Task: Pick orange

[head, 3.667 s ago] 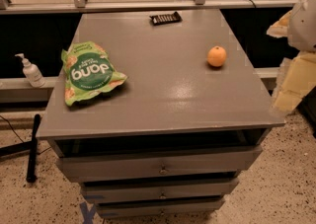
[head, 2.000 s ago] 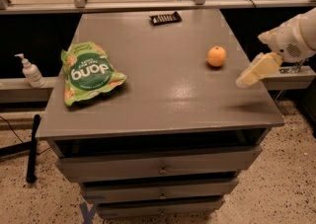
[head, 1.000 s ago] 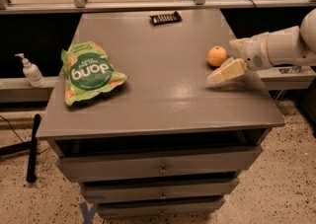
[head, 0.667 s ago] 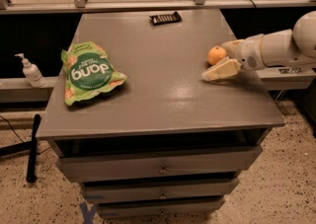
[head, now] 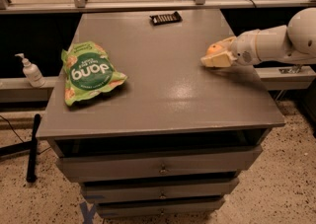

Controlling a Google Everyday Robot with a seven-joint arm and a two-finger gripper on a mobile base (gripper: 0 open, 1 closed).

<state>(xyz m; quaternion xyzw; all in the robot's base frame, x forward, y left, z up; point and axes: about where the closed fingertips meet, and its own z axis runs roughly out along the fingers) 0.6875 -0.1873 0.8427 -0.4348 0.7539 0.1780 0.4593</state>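
The orange [head: 214, 48] is a small round fruit on the right side of the grey cabinet top [head: 163, 80]. My gripper [head: 212, 53] reaches in from the right on a white arm [head: 266, 43] and is at the orange, low over the top. It is open, with one cream finger [head: 215, 60] in front of the orange and the other behind it. The front finger hides the lower part of the orange, which rests on the top.
A green snack bag [head: 86, 72] lies on the left of the top. A black remote [head: 165, 18] lies at the back edge. A soap dispenser [head: 31, 71] stands on a ledge to the left. Drawers [head: 160, 168] are below.
My gripper has come in from the right edge of the cabinet, moved left across the top, and now has its fingers around the orange. The orange has stayed in place.
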